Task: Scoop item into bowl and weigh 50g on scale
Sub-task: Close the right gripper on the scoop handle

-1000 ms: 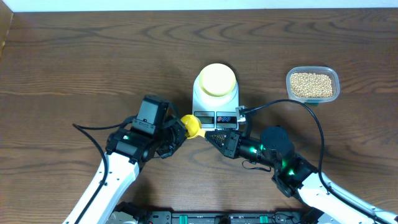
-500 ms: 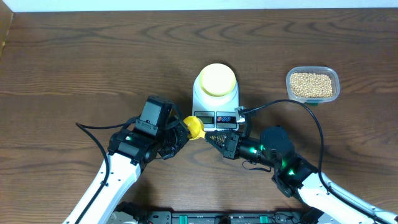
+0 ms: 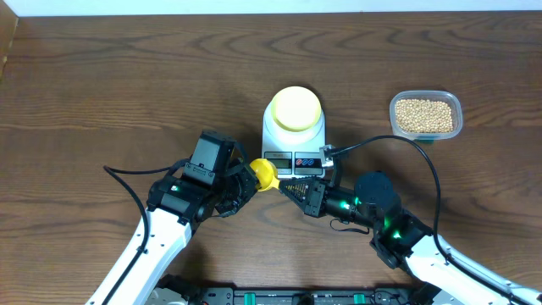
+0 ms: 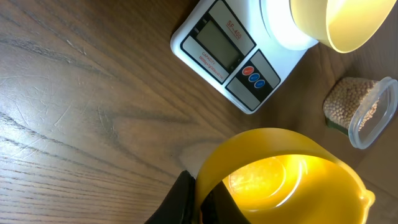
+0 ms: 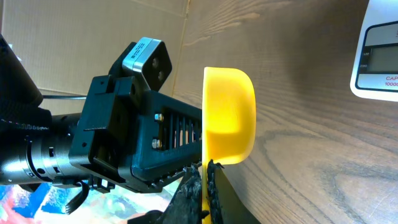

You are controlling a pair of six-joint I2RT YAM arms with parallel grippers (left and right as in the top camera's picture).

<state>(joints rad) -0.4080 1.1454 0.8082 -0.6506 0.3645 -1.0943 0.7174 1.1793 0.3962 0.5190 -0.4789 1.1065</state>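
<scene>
1. Beans (image 3: pixel 426 116) sat untouched in the clear tub (image 3: pixel 458 108), out toward the right edge of the desk (image 3: pixel 102 85) and well apart from both arms.
2. Dead centre on the desk, the scale (image 3: pixel 292 159) carried the pale bowl (image 3: pixel 295 108) on its platform. The bowl looked empty, so nothing had been weighed yet.
3. Just off the scale's near-left corner, the yellow scoop (image 3: pixel 264 174) hung between the two arms, its cup shiny and bare inside.
4. The left gripper (image 3: pixel 246 180) had its fingers (image 4: pixel 185 198) pressed together on the rim of the scoop's cup, though exactly where they bit was partly hidden.
5. The right gripper (image 5: pixel 204 182) sat on the opposite side, its fingers pinched tight on the thin handle strip. Two grips on one scoop read as a handover to the arm nearer the tub.
6. To do that well, the right hold had to be firm and square on the handle before anything else moved.
7. Only then should the left fingers spread and back straight off toward the desk's near-left corner, without dragging the cup along.
8. The scale's near edge lay just beside the scoop. A knock there could shift the bowl or upset the reading, so the scoop wanted lifting clear first and carrying level to the tub.
</scene>
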